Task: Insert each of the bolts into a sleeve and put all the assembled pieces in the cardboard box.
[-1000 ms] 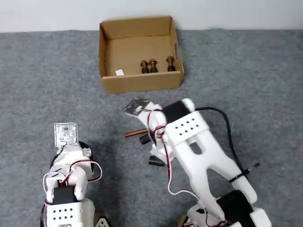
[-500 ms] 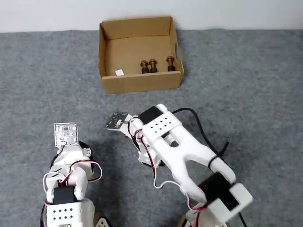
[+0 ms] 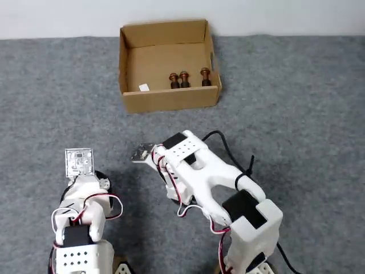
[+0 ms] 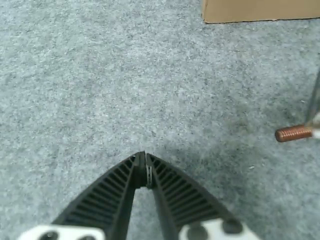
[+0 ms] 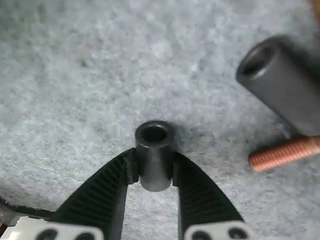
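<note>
Gripping one black sleeve (image 5: pixel 155 150) in my right gripper (image 5: pixel 154 170): both fingers are pressed on its sides, with the bore open toward the wrist camera. Left gripper (image 4: pixel 145 167) has its tips together and holds nothing. The held sleeve is over the middle of the table (image 3: pixel 296 85), on the near side of the cardboard box (image 3: pixel 168 101).

Risk: the hold is at the fingertips only, on a smooth round wall, so it may twist or slip out. The bolt (image 5: pixel 285 152) and second sleeve (image 5: pixel 280 85) lie just beside, and a nudge could roll them.

Held sleeve is a short, matte, thick-walled tube.
</note>
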